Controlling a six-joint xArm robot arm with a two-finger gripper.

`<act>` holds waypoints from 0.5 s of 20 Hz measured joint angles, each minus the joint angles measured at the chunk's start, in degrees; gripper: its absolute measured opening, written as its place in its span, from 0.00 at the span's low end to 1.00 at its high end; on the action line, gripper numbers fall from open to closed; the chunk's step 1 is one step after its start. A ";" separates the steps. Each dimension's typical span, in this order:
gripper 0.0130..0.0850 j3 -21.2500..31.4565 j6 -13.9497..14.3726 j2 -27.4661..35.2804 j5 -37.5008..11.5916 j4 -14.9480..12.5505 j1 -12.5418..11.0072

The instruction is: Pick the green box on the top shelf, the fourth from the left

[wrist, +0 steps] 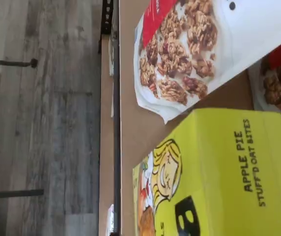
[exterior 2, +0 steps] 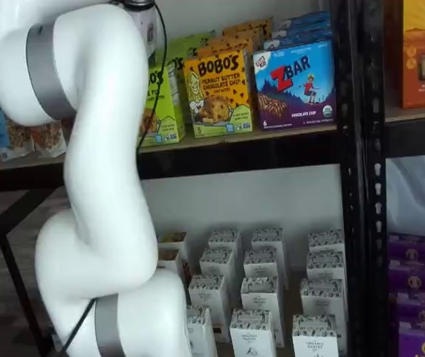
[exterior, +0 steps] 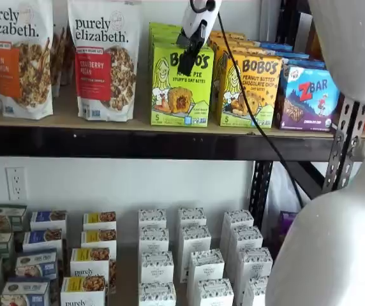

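The green box (exterior: 181, 86), a lime Bobo's Apple Pie carton, stands upright at the front of a row of identical ones on the top shelf (exterior: 138, 143). It also shows in the wrist view (wrist: 229, 177) and, partly behind my arm, in a shelf view (exterior 2: 164, 104). My gripper (exterior: 185, 62) hangs tilted from the view's top edge, its black fingers just in front of the box's upper face. No gap between the fingers shows and nothing is in them.
A cranberry granola bag (exterior: 106, 57) stands left of the green box and shows in the wrist view (wrist: 189, 49). A yellow-orange peanut butter box (exterior: 251, 89) and a ZBar box (exterior: 310, 95) stand to its right. My white arm (exterior 2: 101, 186) fills the foreground. White boxes (exterior: 189, 255) fill the lower shelf.
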 joint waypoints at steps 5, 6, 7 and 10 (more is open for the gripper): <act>1.00 0.01 0.13 0.12 -0.43 -0.69 0.18; 1.00 -0.03 0.12 0.18 -0.47 -0.70 0.18; 1.00 -0.07 0.11 0.23 -0.51 -0.71 0.16; 1.00 -0.29 0.10 0.44 -0.44 -0.86 0.16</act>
